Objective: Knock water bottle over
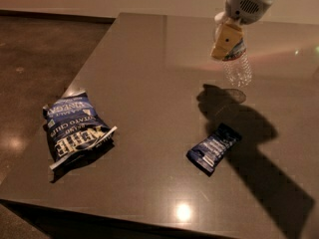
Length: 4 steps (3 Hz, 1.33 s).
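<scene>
The water bottle (238,67) is a small clear ribbed plastic bottle. It hangs in the air at the upper right, its base clear of the dark table (149,73), with its shadow on the tabletop below it. My gripper (228,40) comes down from the top right and is shut on the bottle's upper part. A tan finger (224,40) covers part of the label band. The bottle tilts slightly, its base pointing down and to the right.
A blue snack packet (214,148) lies on the table below the bottle. A blue potato chip bag (75,128) lies near the left edge. The table's front edge runs along the bottom, with dark floor (40,49) to the left.
</scene>
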Tool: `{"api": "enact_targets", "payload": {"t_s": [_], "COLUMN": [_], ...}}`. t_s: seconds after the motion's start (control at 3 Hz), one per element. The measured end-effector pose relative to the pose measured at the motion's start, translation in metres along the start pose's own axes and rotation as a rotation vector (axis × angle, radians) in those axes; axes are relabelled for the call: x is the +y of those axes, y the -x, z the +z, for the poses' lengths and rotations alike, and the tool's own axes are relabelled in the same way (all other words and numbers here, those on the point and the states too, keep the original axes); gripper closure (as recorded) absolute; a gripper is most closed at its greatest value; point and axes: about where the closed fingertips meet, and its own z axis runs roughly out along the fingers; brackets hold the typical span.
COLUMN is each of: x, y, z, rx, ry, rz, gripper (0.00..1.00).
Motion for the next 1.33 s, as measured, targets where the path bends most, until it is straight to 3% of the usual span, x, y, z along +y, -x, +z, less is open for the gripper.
{"api": "enact_targets", "payload": {"t_s": [0.33, 1.33], "x": [0.004, 0.024], "y": [0.01, 0.019], "z": [0.02, 0.062], "rx": [0.05, 0.108], "ry": [0.063, 0.154], "rz": [-0.057, -0.171], "gripper": [0.88, 0.17]}}
